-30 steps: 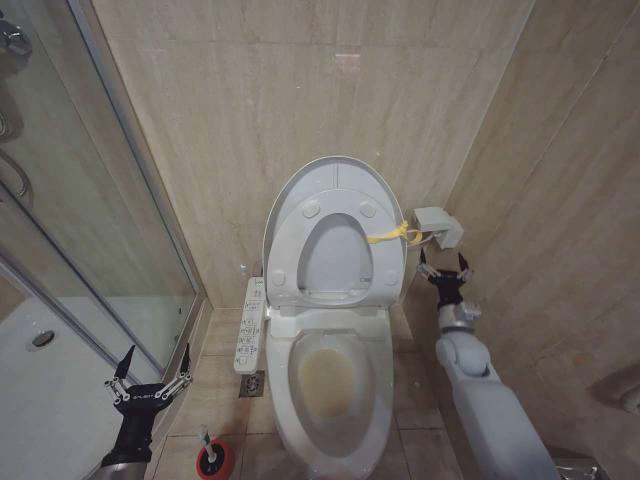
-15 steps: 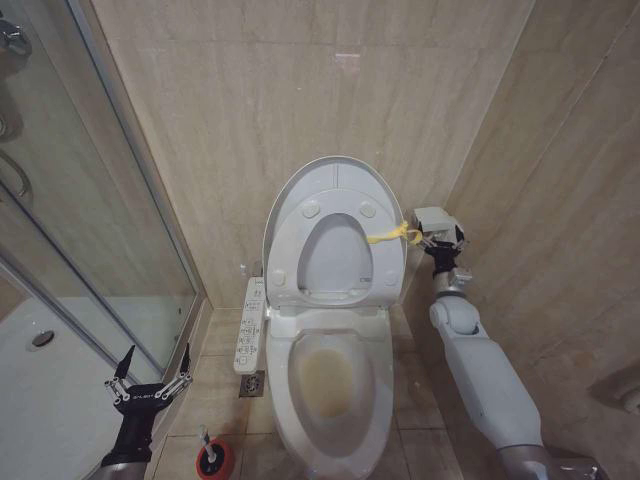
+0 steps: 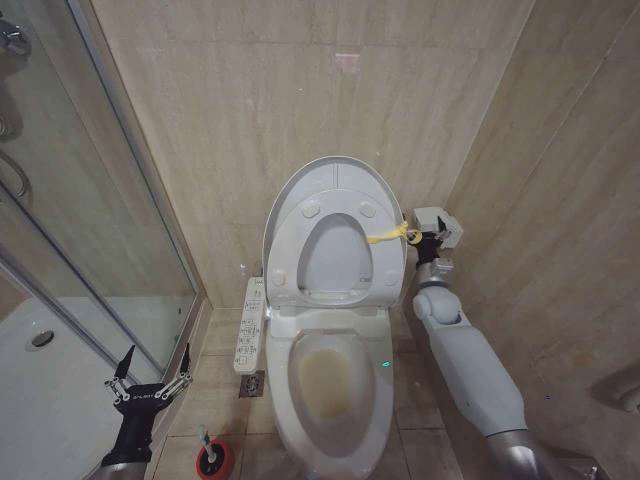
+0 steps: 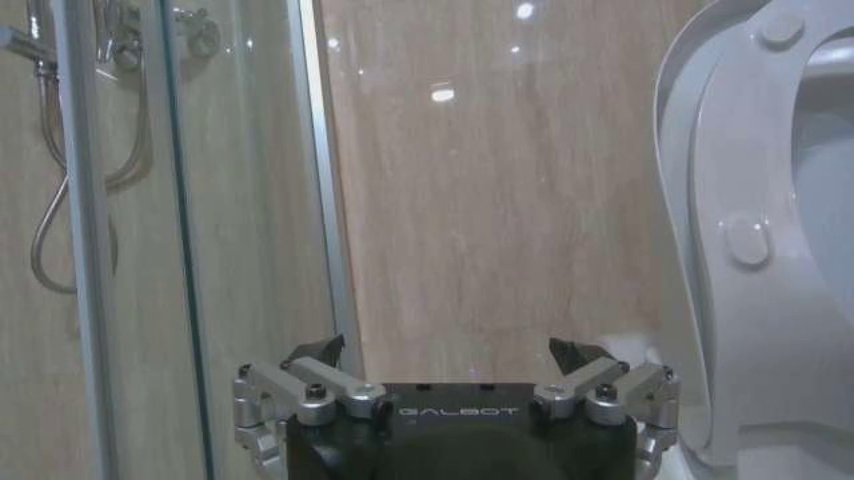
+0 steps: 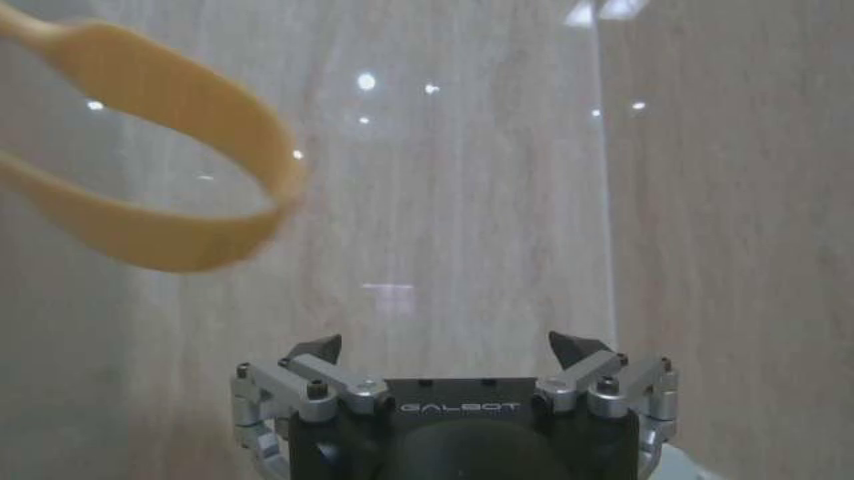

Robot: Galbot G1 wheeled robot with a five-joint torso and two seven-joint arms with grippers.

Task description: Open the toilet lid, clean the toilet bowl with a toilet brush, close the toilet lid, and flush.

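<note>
1. Right gripper (image 5: 447, 352) at 6 o'clock, fingers spread apart, gripping nothing.
2. Yellow loop (image 5: 160, 165) at 10 o'clock, blurred, hanging well apart from the fingertips.
3. Beige tiled wall (image 5: 534, 180) behind, dotted with light reflections.

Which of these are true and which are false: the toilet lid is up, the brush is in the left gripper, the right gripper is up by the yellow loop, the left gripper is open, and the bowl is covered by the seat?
1. The toilet lid is raised against the wall. True.
2. The toilet brush is held by the left gripper. False: it stands in its red cup holder on the floor, apart from that gripper.
3. The right gripper is up beside the yellow loop at the lid's edge. True.
4. The left gripper is open. True.
5. The seat covers the toilet bowl. False: the seat is raised with the lid, and the bowl is exposed.
</note>
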